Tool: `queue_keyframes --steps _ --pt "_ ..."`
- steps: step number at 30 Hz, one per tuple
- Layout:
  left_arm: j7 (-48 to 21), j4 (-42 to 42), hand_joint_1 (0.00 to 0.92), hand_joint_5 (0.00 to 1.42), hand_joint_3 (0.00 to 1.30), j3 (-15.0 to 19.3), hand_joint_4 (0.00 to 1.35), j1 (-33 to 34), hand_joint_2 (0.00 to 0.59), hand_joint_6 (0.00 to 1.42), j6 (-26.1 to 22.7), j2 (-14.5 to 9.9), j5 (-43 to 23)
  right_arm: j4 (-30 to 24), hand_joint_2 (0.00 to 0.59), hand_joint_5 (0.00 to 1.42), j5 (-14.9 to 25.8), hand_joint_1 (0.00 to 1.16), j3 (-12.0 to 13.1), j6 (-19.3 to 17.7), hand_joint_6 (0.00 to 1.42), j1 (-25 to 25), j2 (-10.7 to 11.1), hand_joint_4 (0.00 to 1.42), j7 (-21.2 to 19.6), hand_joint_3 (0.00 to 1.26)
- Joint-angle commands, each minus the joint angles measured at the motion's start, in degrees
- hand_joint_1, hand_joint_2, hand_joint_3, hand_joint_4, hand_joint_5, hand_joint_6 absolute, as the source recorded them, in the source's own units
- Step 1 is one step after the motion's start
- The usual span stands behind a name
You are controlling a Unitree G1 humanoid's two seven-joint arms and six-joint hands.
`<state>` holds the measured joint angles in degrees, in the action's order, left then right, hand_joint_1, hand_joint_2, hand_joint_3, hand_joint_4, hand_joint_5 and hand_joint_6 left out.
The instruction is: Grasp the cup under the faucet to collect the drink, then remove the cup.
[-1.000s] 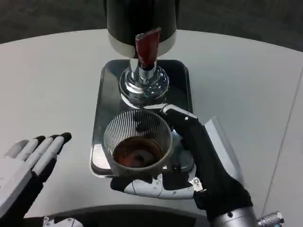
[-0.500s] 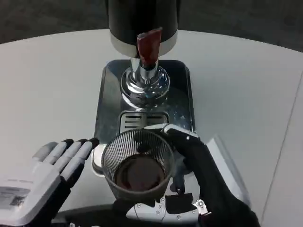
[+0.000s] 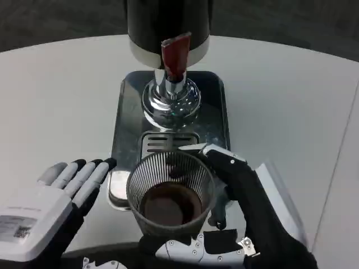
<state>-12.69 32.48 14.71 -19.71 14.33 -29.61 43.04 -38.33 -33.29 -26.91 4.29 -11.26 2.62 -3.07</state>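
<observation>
A ribbed clear cup (image 3: 171,192) with brown drink in its bottom is gripped by my right hand (image 3: 241,218), whose fingers wrap its far side, with the thumb on its near side. The cup sits low in the head view, over the near end of the steel drip tray (image 3: 210,120), well clear of the faucet (image 3: 173,84). The faucet's red lever (image 3: 174,54) hangs from the black dispenser (image 3: 168,25). My left hand (image 3: 53,204) is flat and open at the lower left, fingertips close to the tray's near left corner, not touching the cup.
The slotted drain grate (image 3: 168,141) lies bare in the tray behind the cup. White round table (image 3: 61,101) spreads to both sides. A seam line crosses the table at the far right (image 3: 342,140).
My right hand has drawn the cup toward me and away from the faucet, uncovering the drain grate. The left hand came forward to the tray's corner, then held still.
</observation>
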Motion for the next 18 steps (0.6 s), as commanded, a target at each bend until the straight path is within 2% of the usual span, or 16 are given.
queue_keyframes --steps 1,18 --pt "1.1 -0.3 0.000 0.00 0.00 -0.2 0.00 0.2 0.052 0.00 -0.5 0.3 0.0 -2.2 0.061 0.94 1.0 1.12 -0.6 -0.8 1.29 -0.5 -2.1 0.92 -0.6 0.70" --pt "0.8 -0.6 0.000 0.00 0.00 -0.6 0.00 0.6 0.058 0.00 -1.7 0.2 0.1 -2.1 0.064 0.94 1.0 1.12 -0.5 -0.5 1.29 0.0 -2.6 0.92 -0.5 0.70"
